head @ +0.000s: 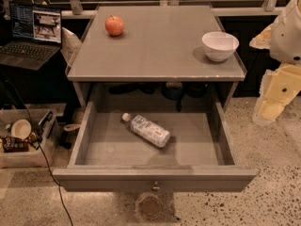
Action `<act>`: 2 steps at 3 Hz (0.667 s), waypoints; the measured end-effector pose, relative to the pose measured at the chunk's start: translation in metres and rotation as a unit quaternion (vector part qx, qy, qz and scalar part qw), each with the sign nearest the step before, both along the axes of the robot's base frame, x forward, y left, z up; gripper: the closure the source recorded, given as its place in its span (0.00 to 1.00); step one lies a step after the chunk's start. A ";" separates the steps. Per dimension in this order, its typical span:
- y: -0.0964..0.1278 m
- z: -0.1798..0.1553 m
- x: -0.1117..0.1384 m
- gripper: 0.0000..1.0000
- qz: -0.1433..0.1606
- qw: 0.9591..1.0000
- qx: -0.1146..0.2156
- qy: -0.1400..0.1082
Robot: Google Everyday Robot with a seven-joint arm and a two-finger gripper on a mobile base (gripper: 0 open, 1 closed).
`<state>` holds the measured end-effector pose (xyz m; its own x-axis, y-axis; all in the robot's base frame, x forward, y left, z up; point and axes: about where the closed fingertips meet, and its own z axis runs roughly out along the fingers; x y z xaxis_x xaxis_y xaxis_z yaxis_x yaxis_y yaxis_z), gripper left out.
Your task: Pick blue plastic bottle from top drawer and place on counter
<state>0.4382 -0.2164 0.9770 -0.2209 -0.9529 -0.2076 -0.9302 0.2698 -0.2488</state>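
At the right edge, beside the bench, the arm bends downward with its pale hand hanging outside the open top drawer; the hand is fully open. The blue plastic bottle lies on its side on the drawer floor, white cap toward the back left, a pale label wrapping its clear body.

— Can something reach into the drawer?
— Yes, from the top. It is pulled out. The bottle lies on its side in the middle, with bare floor all round it.
— What is in the way?
— The counter sits over the drawer's back end. An apple is at its back left and a bowl at its right front. The middle is bare. The gripper is off to the right, outside the drawer's side wall.
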 end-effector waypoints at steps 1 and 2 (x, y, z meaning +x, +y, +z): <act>0.002 0.001 -0.004 0.00 -0.002 1.000 -0.002 -0.001; 0.015 0.006 -0.025 0.00 -0.013 1.000 -0.014 -0.005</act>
